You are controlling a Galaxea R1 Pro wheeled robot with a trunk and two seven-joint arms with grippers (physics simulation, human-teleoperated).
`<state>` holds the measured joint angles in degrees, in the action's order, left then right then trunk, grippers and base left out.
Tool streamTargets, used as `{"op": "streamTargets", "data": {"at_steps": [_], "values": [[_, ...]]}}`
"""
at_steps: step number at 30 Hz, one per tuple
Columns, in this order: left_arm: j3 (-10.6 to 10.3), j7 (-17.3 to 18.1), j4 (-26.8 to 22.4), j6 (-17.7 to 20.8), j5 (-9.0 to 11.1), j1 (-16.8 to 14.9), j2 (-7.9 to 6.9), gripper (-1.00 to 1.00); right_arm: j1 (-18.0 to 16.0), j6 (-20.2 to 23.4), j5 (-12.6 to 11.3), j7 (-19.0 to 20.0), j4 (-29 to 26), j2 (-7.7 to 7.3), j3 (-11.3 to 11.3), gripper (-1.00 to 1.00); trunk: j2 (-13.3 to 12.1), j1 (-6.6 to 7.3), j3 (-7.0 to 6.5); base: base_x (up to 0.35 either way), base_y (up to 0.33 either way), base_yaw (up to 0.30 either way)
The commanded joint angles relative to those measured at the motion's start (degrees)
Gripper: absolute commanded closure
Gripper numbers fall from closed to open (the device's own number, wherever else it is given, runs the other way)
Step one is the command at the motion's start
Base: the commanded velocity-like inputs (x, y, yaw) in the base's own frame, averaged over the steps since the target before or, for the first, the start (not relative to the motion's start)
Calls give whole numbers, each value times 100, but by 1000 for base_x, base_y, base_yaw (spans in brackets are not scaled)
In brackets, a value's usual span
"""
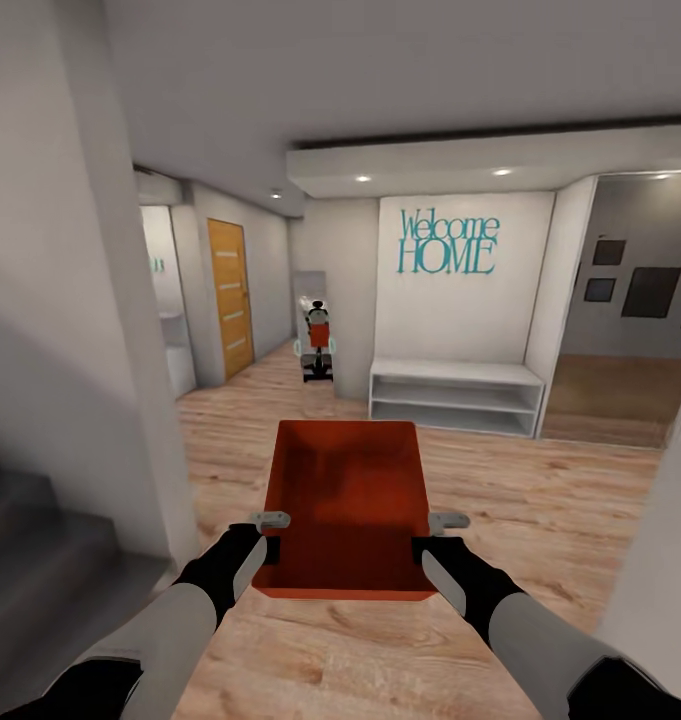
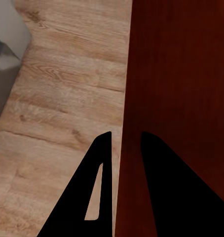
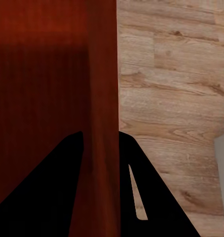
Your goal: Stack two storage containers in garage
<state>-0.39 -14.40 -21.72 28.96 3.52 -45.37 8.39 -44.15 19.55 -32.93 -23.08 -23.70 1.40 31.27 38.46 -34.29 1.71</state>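
Carried in mid-air above the light wood plank floor, in an entrance hall and well apart from any garage: one orange-red storage container, open top up, held level between both arms.

At the left, left gripper clamped on the left side wall near the rear corner — one finger inside, one outside. In the middle, the bin itself: looks stiff and light, with thin, low, slightly flared walls, a smooth surface, so probably a little slippery under a narrow pinch. Not fragile by appearance. Best taken by the two long side walls, opposite each other, as now; a hold closer to the middle of each wall would likely balance it better, since the front end hangs far ahead of the grippers. At the right, right gripper clamped the same way on the right side wall.

From the head view alone: the staircase at far left, an orange door, a mirror with the robot's reflection, the white shelf bench under the "Welcome HOME" lettering. From the left wrist view: the dark fingers astride the red wall, floor planks beside. From the right wrist view — the same straddle, fingers on both faces of the wall, and the shaded inside of the bin.
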Motion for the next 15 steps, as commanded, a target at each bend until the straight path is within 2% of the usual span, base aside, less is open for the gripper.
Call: {"op": "streamTargets", "data": {"at_steps": [1,15], "values": [[-40,-151,19,67,-150,2,-4,100,-15,40,155,-57,-21,-8,-95,100,10,-6,11,322,0,0],[-41,-151,19,67,-150,2,-4,100,-16,40,155,-57,-21,-8,-95,100,10,-6,11,322,0,0]]}}
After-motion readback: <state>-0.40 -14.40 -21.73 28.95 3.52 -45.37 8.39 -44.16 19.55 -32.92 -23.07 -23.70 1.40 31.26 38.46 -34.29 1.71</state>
